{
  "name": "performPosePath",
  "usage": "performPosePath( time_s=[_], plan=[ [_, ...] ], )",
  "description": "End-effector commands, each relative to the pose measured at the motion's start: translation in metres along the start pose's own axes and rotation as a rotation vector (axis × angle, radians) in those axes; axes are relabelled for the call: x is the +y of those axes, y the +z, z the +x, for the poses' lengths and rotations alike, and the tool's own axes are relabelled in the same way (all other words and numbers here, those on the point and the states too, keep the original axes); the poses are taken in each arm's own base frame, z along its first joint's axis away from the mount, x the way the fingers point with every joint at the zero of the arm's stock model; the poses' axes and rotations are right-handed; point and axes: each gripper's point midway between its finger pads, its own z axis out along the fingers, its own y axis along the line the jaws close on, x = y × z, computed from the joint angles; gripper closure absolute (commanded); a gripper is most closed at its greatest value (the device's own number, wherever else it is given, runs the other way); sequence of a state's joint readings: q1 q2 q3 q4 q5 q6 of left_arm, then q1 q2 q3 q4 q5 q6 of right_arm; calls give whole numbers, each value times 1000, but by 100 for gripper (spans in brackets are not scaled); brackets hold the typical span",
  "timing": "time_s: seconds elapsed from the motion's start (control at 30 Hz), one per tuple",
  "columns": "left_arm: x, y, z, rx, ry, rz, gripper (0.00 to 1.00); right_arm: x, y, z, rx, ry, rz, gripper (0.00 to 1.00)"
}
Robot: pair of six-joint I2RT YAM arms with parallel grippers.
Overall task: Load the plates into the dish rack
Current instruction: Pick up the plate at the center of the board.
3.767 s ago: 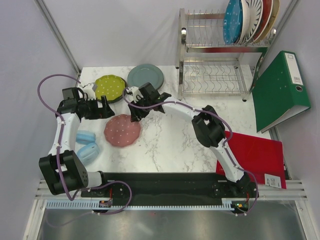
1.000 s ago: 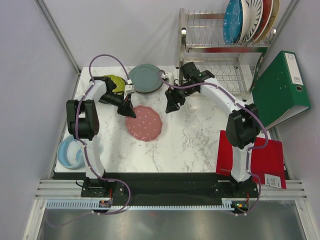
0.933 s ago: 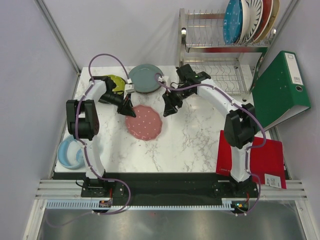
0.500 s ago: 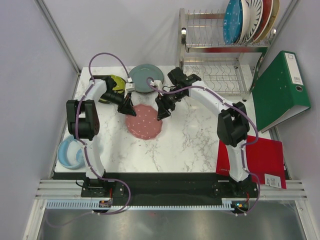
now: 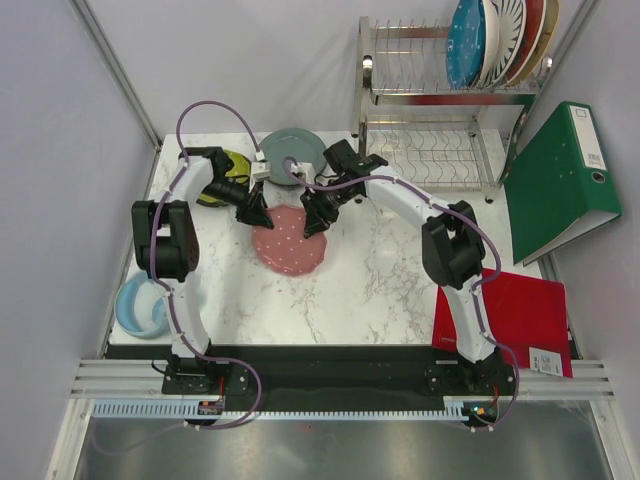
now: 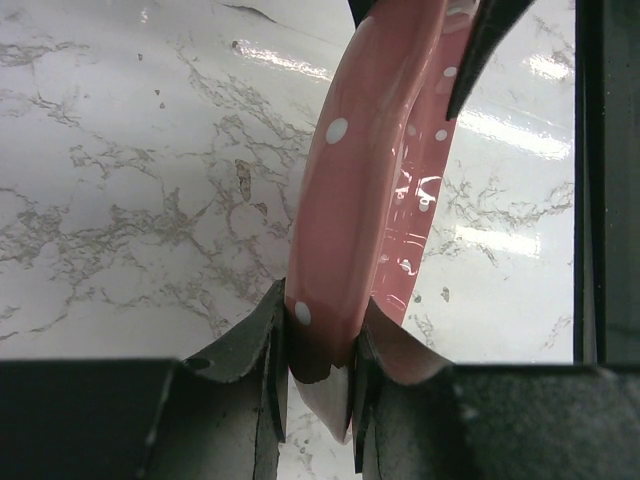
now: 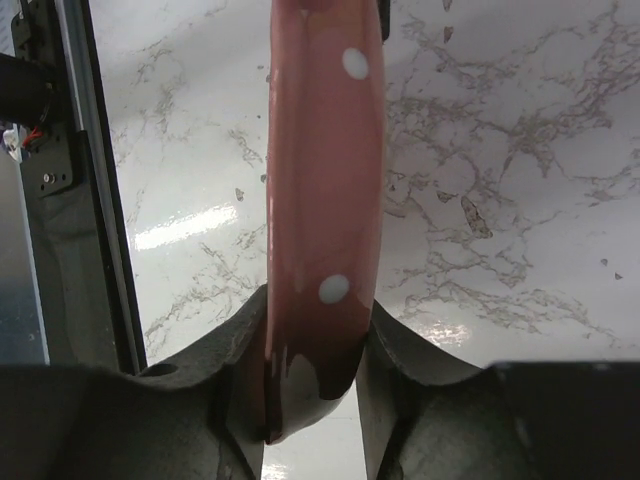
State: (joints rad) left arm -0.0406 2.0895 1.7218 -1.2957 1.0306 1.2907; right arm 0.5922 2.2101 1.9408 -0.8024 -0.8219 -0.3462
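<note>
Pink plate (image 5: 290, 243) (image 6: 345, 200) (image 7: 325, 180): round with white dots, face up and about level at the middle of the desk (image 5: 385, 270); I cannot tell whether it rests on the marble or is just off it.
Left jaws: clamped on its left rim.
Right jaws: still closing around the opposite, right rim.
Grip line: runs left to right across the plate.
Neighbours: grey-blue plate (image 5: 283, 145) just behind, lying flat; lime plate (image 5: 236, 163) to its left, partly under the left arm.
Dish rack (image 5: 372, 60): at the far right. The right end of its upper tier holds a teal plate (image 5: 466, 42), a white striped plate (image 5: 503, 35) and more behind, all on edge.
Green binder (image 5: 555, 190): white spine label (image 5: 588, 140), writing unreadable.
Red folder (image 5: 515, 310): corner sticker (image 5: 548, 362), unreadable.
</note>
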Motion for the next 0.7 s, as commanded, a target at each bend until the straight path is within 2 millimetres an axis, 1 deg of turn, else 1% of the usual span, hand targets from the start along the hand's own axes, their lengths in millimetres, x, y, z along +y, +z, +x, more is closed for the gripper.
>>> performPosePath(
  time_s=[0.0,0.07,0.13,0.17,0.2,0.23,0.27,0.3,0.33,0.37,0.4,0.43,0.47,0.5,0.53,0.57,0.6,0.63,0.67],
  plan=[
    [-21,-15,-51,-131,37,-1,98,7,-6,-28,-70,-60,-9,63],
    [-19,-14,-50,-127,33,-1,98,8,-8,-27,-69,-62,-6,70],
    [-15,-14,-49,-122,18,-9,98,11,-12,-29,-73,-68,0,73],
    [-12,-12,-46,-118,6,-14,98,12,-13,-28,-72,-68,-1,81],
    [-6,-12,-44,-105,11,-35,88,16,-17,-31,-79,-76,2,88],
    [-3,-13,-43,-99,-19,-47,76,17,-20,-33,-84,-81,6,96],
    [-1,-14,-42,-92,-29,-64,65,19,-23,-35,-88,-83,12,100],
    [2,-16,-40,-71,-32,-93,54,22,-32,-41,-104,-99,25,100],
    [12,-19,-44,-78,-20,-139,40,25,-36,-45,-110,-105,33,100],
    [12,-19,-39,-74,-33,-156,33,27,-42,-50,-122,-115,45,100],
    [11,-29,-48,-79,3,-203,24,30,-55,-57,-139,-134,81,100],
    [17,-34,-56,-99,16,-250,16,32,-62,-62,-150,-146,98,100],
    [17,-40,-57,-108,16,-280,0,34,-69,-67,-161,-160,116,100],
    [14,-50,-68,-122,43,-314,0,38,-82,-74,-182,-176,148,100],
    [12,-55,-73,-136,35,-334,0,38,-88,-77,-189,-182,167,100],
    [15,-63,-80,-146,52,-365,0,41,-95,-81,-199,-187,180,100],
    [16,-67,-83,-146,57,-387,0,45,-103,-86,-215,-199,194,100],
    [12,-73,-92,-158,68,-409,0,47,-108,-88,-221,-201,211,100],
    [13,-76,-95,-163,82,-425,0,50,-112,-92,-231,-205,220,100]
  ],
)
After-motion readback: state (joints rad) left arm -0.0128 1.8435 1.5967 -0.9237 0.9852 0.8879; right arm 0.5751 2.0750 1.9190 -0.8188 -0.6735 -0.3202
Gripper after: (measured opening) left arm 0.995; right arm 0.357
